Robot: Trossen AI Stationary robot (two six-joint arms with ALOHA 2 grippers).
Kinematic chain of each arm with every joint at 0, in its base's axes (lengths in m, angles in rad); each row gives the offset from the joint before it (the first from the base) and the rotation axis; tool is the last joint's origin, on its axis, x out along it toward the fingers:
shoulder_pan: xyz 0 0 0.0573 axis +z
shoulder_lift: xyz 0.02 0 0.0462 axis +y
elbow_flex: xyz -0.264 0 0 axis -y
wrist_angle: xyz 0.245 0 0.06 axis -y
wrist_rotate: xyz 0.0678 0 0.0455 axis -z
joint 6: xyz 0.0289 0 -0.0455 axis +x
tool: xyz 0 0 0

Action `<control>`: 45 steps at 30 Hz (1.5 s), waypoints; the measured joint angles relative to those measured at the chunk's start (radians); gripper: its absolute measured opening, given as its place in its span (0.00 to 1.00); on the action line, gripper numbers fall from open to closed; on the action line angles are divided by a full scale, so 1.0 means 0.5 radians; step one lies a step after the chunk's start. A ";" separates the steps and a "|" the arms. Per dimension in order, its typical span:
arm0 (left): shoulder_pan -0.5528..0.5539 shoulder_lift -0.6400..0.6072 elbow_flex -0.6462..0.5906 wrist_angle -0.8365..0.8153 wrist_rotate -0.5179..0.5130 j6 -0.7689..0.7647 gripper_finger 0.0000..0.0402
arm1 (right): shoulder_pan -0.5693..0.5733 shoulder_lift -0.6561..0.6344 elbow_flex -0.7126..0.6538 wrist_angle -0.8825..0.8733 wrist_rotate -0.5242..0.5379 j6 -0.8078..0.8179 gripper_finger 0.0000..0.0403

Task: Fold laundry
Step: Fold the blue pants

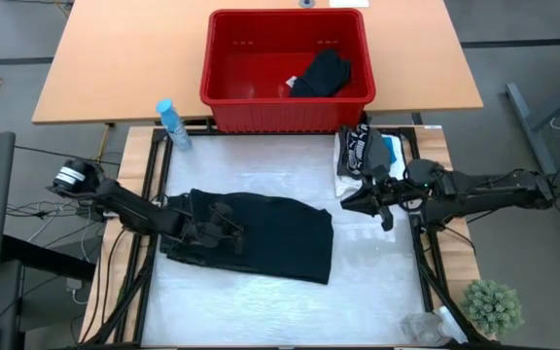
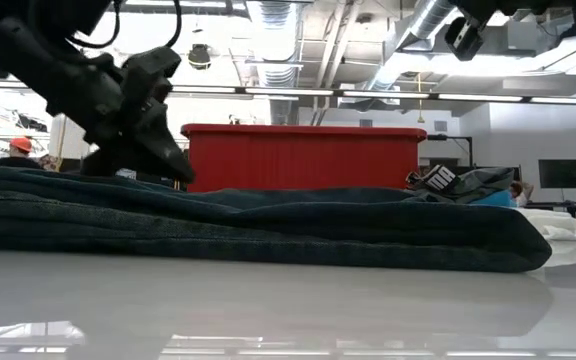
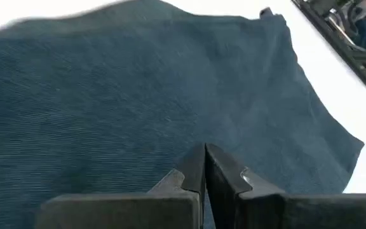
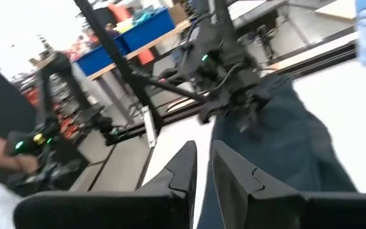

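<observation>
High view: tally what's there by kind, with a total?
Garments, separate or piled: 3 (dark one flat on the mat, black one in the basket, a small pile by the mat's edge)
Red basket: 1
Spray bottle: 1
Small plant: 1
Total: 6

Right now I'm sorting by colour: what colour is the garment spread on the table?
Dark, blue-black; the garment shows best in the left wrist view.
</observation>
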 joint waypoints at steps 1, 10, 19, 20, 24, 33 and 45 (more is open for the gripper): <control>0.000 0.061 0.000 0.076 0.010 0.002 0.00 | 0.006 -0.001 0.000 0.003 0.039 0.002 0.19; 0.062 0.573 0.111 0.672 0.227 0.029 0.00 | 0.007 -0.001 -0.001 -0.019 0.089 0.065 0.19; 0.202 0.784 0.425 0.647 0.452 0.311 0.00 | 0.005 -0.001 -0.001 -0.017 0.095 0.055 0.19; 0.222 0.749 0.443 0.639 0.462 0.345 0.00 | 0.005 -0.001 -0.001 -0.016 0.095 0.055 0.19; 0.290 0.503 0.512 0.558 0.464 0.443 0.00 | 0.005 0.000 -0.002 -0.023 0.095 0.055 0.19; 0.292 -0.070 0.574 -0.520 0.280 0.419 0.00 | 0.060 0.425 -0.005 -0.159 0.096 0.077 0.13; 0.190 0.061 0.568 -0.607 0.358 0.446 0.00 | 0.285 1.420 0.001 0.444 -0.049 -0.004 0.03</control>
